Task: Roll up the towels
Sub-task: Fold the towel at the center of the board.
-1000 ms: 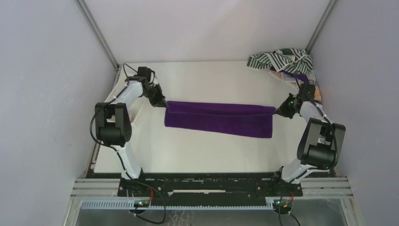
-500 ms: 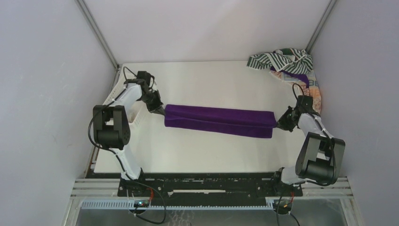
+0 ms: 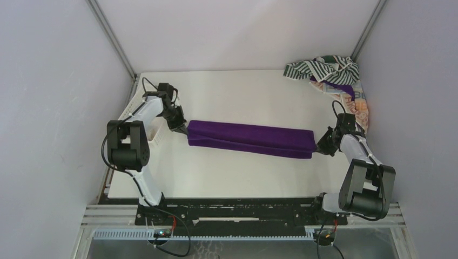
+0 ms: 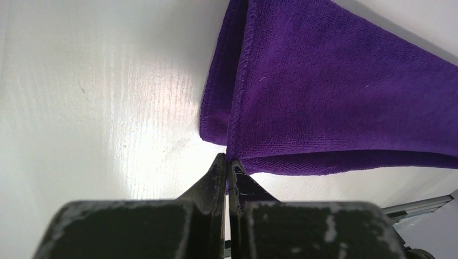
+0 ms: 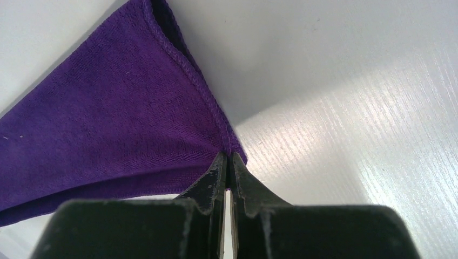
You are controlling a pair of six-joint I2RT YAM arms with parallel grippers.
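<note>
The purple towel [image 3: 251, 138] lies folded into a long narrow band across the middle of the table. My left gripper [image 3: 183, 127] is shut on its left corner; the pinched hem shows in the left wrist view [image 4: 227, 160]. My right gripper [image 3: 320, 145] is shut on its right corner, seen in the right wrist view [image 5: 228, 155]. The towel [image 4: 335, 91] is stretched between both grippers, and its folded layers show [image 5: 108, 135]. The green-and-white striped towel [image 3: 318, 68] and the orange patterned towel [image 3: 361, 108] lie heaped at the back right corner. The yellow towel is out of view.
A white lattice basket [image 3: 156, 134] stands at the table's left edge beside my left arm. A bit of purple cloth [image 3: 337, 86] shows in the back right heap. Grey walls close in on both sides.
Both grippers have drawn the top edge of the purple towel toward the near side, so the towel is now folded into a narrower band. The right gripper moved nearer and lower.
</note>
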